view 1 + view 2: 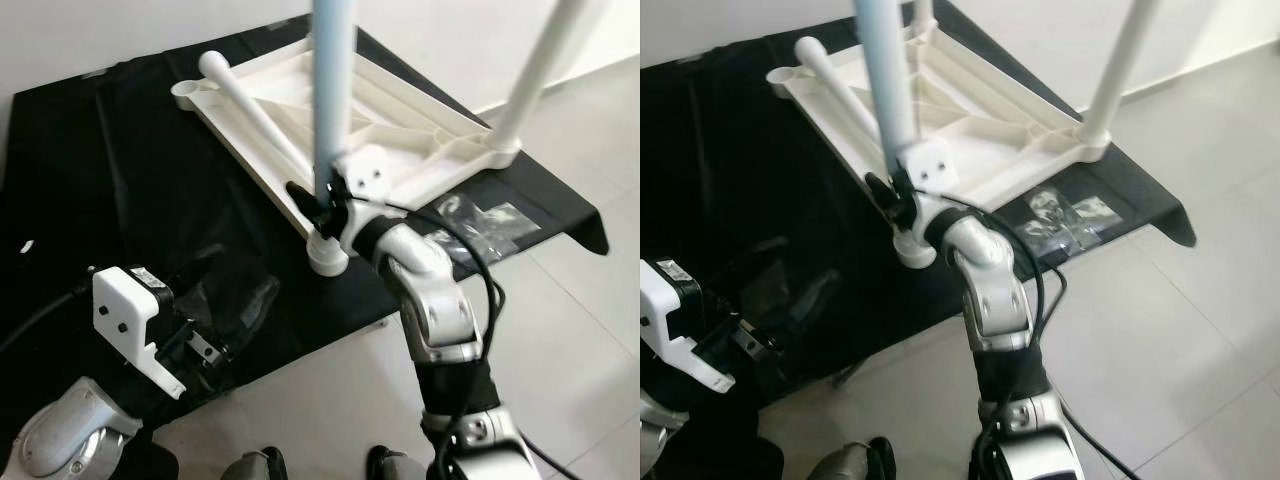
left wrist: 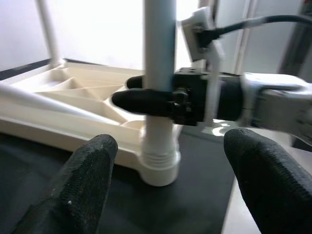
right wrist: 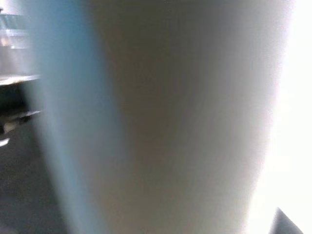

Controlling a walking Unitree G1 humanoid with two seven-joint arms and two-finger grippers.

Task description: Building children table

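Black cloth [image 1: 130, 180] covers a table against a white wall, pale tiles [image 1: 580, 330] beside it. On the cloth: one white plastic tabletop [image 1: 400, 140], upside down, ribbed underside up.

Legs, count 4:
- blue-white leg [image 1: 333, 90] upright in the near corner socket [image 1: 327, 252], top cut off by the frame
- white leg [image 1: 535, 70] upright at the right corner, top also cut off
- white leg upright at the far corner
- loose white leg [image 1: 250, 110] lying flat across the underside

Clear plastic bags: at least 2, one [image 1: 480, 225] by the right edge of the cloth, one [image 1: 235, 305] near the left arm. Contents too small to read.

Right gripper [image 1: 322, 200] is clamped on the blue-white leg just above the socket, fingers on either side of the tube. Right wrist view is a blurred close-up of that tube [image 3: 161, 117], nothing else usable.

Left gripper [image 2: 170, 190] hangs low over the cloth, well short of the tabletop, fingers [image 2: 83, 185] spread apart and holding nothing, aimed at the socketed leg.
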